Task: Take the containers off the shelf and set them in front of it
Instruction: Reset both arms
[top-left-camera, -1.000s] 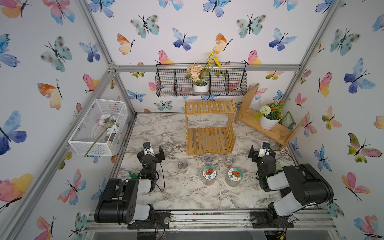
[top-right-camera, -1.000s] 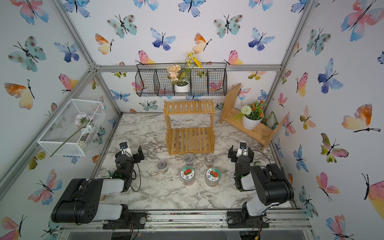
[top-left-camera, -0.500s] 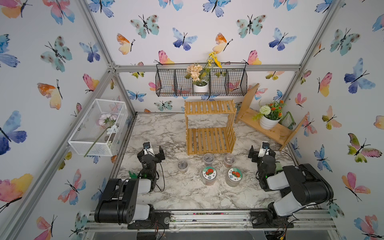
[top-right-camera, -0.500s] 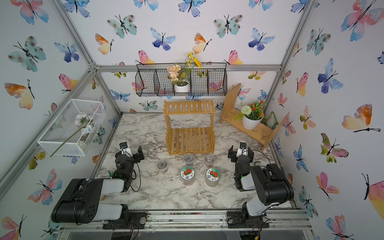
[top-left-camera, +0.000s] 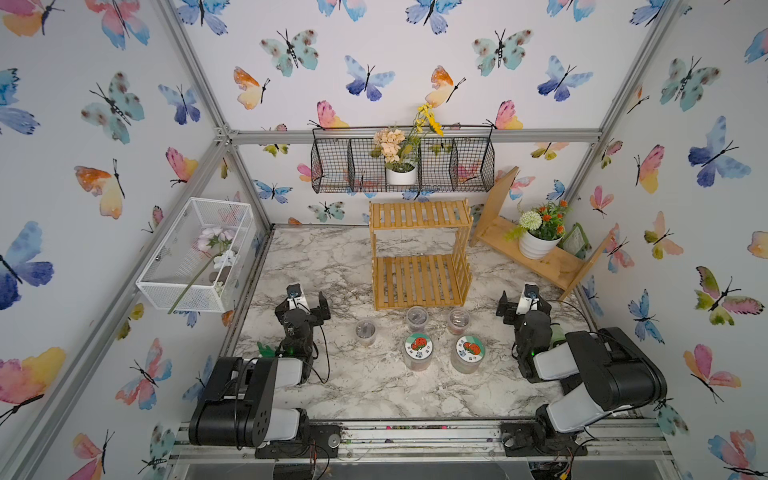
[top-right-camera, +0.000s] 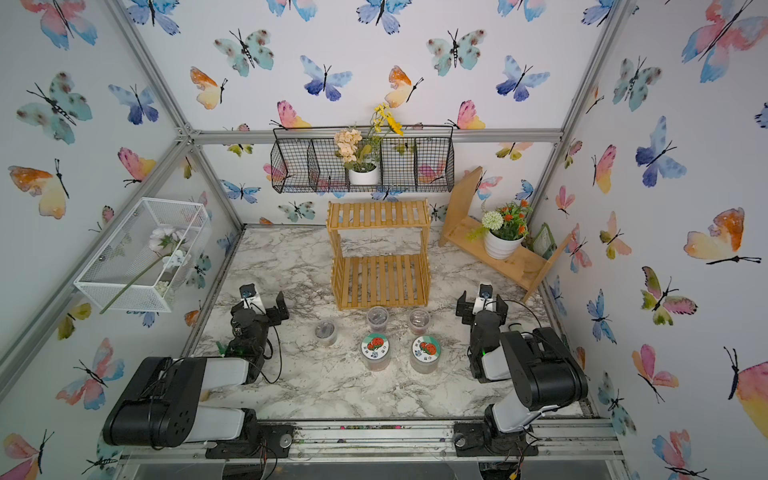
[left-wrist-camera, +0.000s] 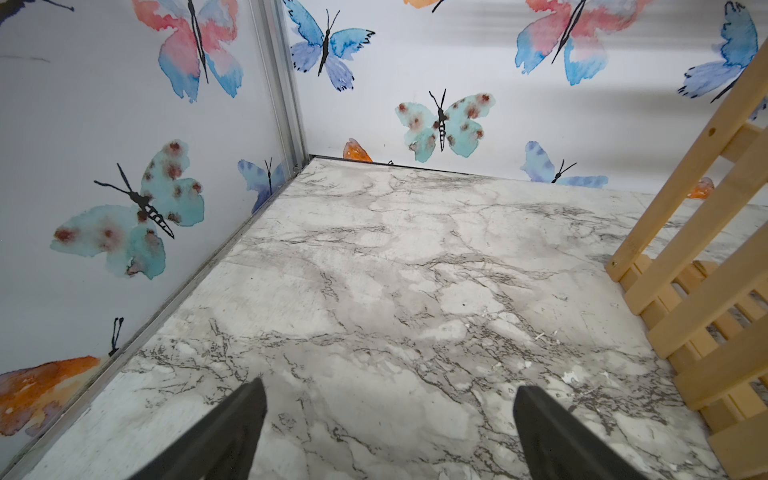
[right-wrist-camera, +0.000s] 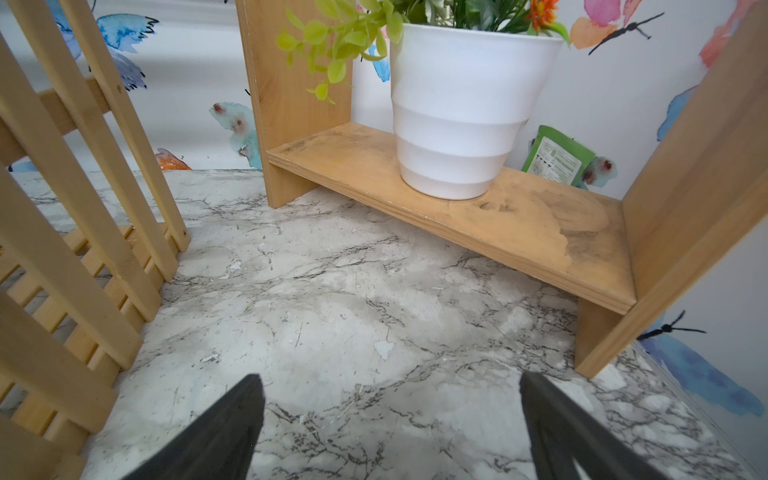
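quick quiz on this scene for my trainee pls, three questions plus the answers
1. Count: how many containers stand on the marble table in front of the bamboo shelf?
2. Pick one: which stand nearer the shelf? A) the small cups B) the teal-lidded jars
3. True or false: the left gripper is shut on a jar.

Key
1. Five; both tiers of the shelf are bare.
2. A
3. False; it is open and empty, as is the right gripper.
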